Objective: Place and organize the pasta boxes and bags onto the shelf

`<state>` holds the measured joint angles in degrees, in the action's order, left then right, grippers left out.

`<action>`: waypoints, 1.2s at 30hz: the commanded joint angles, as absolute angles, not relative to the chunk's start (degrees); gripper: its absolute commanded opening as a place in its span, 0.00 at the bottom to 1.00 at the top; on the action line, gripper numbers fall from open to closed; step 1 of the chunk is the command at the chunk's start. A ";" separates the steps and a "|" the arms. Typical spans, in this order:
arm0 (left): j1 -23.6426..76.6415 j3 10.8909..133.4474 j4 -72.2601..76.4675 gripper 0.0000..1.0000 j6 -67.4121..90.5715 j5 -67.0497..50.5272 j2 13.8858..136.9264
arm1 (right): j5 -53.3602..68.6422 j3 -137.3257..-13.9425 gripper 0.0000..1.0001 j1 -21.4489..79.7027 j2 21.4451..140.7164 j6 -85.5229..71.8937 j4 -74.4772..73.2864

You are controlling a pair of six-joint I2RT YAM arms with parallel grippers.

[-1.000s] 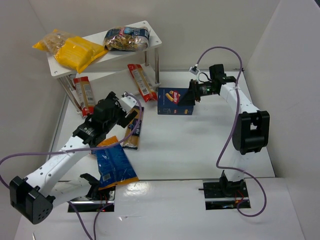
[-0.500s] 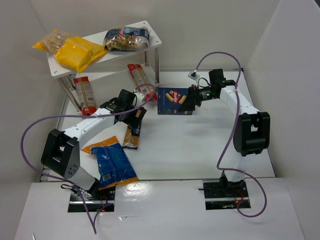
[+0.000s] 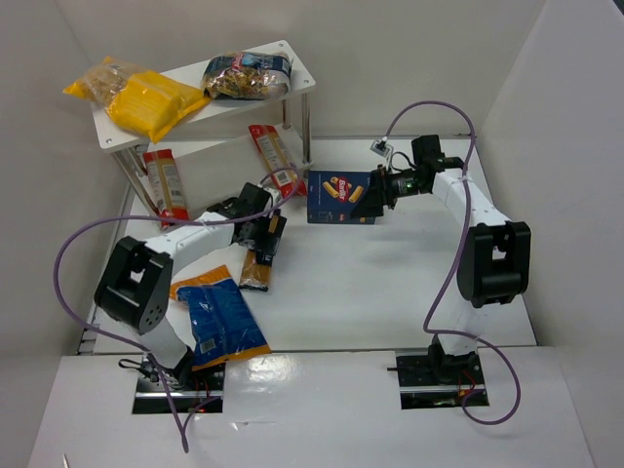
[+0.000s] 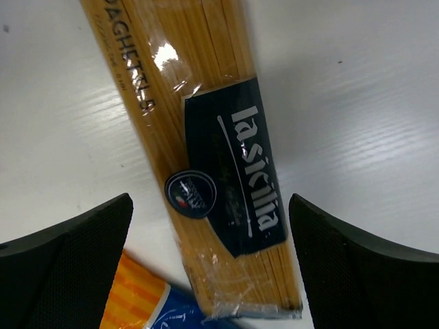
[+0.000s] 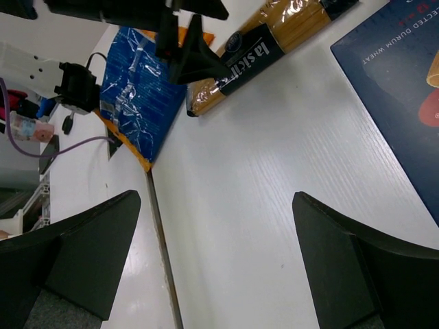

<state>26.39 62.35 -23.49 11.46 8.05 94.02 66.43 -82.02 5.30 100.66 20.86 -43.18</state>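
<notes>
Lining up a grab on the spaghetti pack (image 4: 206, 171) with the left arm (image 3: 185, 239), by the look of it. Best to drop straight down and squeeze across the narrow width right at the dark label, not out at the loose end, so no drooping or snapped strands on the lift. Go gentle on the squeeze, slippery film. Worth minding the blue bag (image 3: 222, 322) too, right up against the pack's near end, maybe tucked under it, hard to say. Then up and over to the shelf (image 3: 300, 80), probably down low by the red-and-white packs (image 3: 164, 183), with the yellow bags (image 3: 146, 102) hogging one end of the top board. Pose-wise: left arm stretched low across the desk (image 3: 390, 283), wrist pointing down, left jaws spread wide on either side of the pack, gripping nothing. Right arm (image 3: 458, 195) reaching in from the side, right jaws also wide open and empty, parked by the right edge of the pasta box (image 3: 336, 198) standing upright on the desk.
</notes>
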 commanded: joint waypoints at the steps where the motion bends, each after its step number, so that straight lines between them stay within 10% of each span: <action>1: 26.37 62.31 -22.15 1.00 14.50 8.35 97.90 | 67.76 -81.74 1.00 4.39 98.96 21.09 -40.96; 18: 27.51 62.84 -19.42 0.91 16.62 9.49 103.18 | 71.37 -79.54 1.00 1.93 98.88 21.09 -39.73; 20: 27.51 63.45 -20.12 0.68 15.57 7.22 103.89 | 71.37 -79.54 1.00 1.93 98.88 21.09 -39.73; 22: 27.51 64.76 -21.61 0.06 13.11 5.28 104.50 | 71.37 -79.54 1.00 1.93 98.88 21.62 -40.25; 23: 27.51 64.78 -22.93 0.00 11.70 4.40 104.50 | 71.37 -79.54 1.00 1.93 98.88 21.62 -40.25; 36: 25.58 62.75 -21.45 0.00 5.71 1.06 82.37 | 71.37 -79.54 1.00 1.93 96.42 22.15 -40.34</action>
<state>26.76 60.82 -26.44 7.33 2.70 88.33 69.82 -79.42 2.31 98.87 20.95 -41.58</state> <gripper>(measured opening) 0.373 0.999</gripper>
